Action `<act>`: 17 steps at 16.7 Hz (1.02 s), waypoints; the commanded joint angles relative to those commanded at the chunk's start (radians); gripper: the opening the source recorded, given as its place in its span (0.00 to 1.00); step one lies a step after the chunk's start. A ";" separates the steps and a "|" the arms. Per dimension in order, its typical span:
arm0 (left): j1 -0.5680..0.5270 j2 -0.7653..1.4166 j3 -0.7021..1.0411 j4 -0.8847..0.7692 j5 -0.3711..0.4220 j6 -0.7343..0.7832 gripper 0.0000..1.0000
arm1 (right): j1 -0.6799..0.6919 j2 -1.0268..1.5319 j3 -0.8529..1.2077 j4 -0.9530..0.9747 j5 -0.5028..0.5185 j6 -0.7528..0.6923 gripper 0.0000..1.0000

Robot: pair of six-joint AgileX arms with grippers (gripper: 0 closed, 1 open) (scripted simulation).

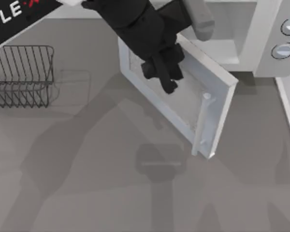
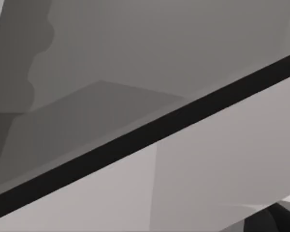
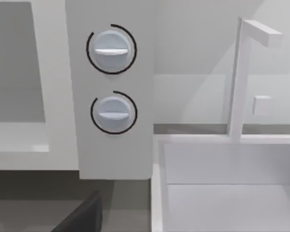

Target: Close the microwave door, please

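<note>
While the microwave door (image 1: pixel 183 96) stands swung out over the table (image 1: pixel 87 193) in the top view, the left hand (image 1: pixel 165 77) hangs over its speckled window, and whether it is open or closed cannot be told. The door's bar handle (image 1: pixel 202 123) sits near its free edge. The microwave (image 1: pixel 261 43) is at the table's upper right, and a wire rack (image 1: pixel 21 75) stands at the left. The left wrist view shows grey surfaces crossed by a black band. In the right wrist view the microwave's two round knobs (image 3: pixel 111 50) face the camera beside a white sink (image 3: pixel 227 183).
</note>
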 joint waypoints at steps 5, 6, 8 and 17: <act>-0.019 0.035 -0.013 -0.029 -0.001 -0.026 0.00 | 0.000 0.000 0.000 0.000 0.000 0.000 1.00; -0.023 0.041 -0.010 -0.032 -0.002 -0.030 0.00 | 0.000 0.000 0.000 0.000 0.000 0.000 1.00; -0.029 0.047 0.012 -0.028 -0.008 -0.035 0.00 | 0.000 0.000 0.000 0.000 0.000 0.000 1.00; -0.030 0.043 0.071 -0.001 -0.019 -0.033 0.00 | 0.000 0.000 0.000 0.000 0.000 0.000 1.00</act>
